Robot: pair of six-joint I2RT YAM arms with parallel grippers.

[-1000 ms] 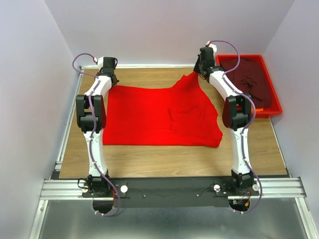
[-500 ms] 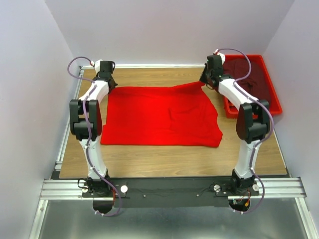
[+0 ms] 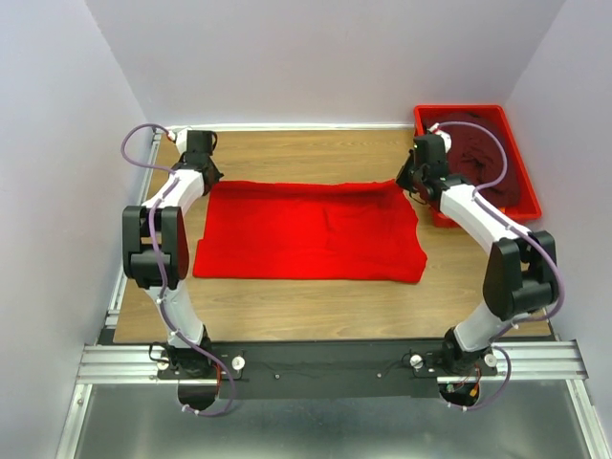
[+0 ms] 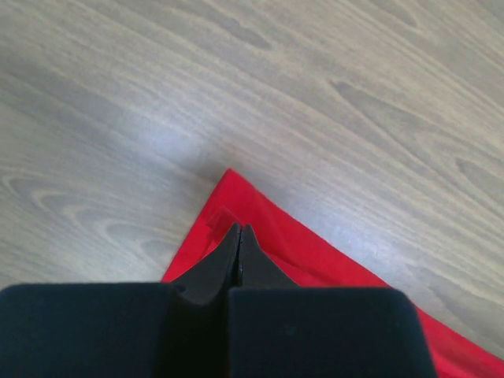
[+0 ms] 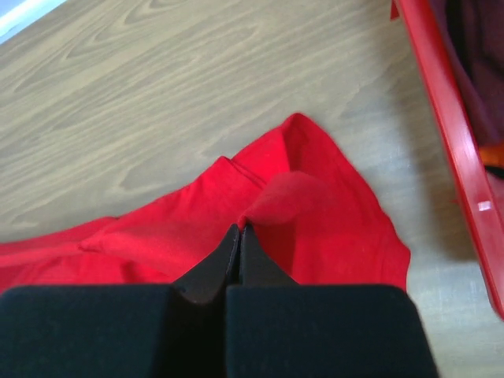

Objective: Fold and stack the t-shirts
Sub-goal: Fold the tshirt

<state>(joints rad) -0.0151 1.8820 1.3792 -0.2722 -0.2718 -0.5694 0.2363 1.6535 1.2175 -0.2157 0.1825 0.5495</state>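
The bright red t-shirt point(image 3: 306, 234) lies on the wooden table as a wide rectangle, its back edge pulled toward the near side. My left gripper point(image 3: 205, 178) is shut on its back left corner; in the left wrist view the closed gripper point(image 4: 239, 229) pinches a small tuft of red t-shirt point(image 4: 315, 252). My right gripper point(image 3: 411, 182) is shut on the back right corner; in the right wrist view the closed gripper point(image 5: 239, 228) holds a raised fold of red t-shirt point(image 5: 293, 197). The dark maroon t-shirt point(image 3: 483, 158) lies crumpled in the tray.
A rigid red plastic tray point(image 3: 478, 108) stands at the back right of the table, its rim point(image 5: 441, 94) just right of my right gripper. Grey walls enclose the table on three sides. A metal rail runs along the near edge.
Both grippers have drawn the red shirt's back edge toward the near side, so the shirt looks shorter and flatter. The lifted peak at the right corner has come down. Both elbows swung outward.
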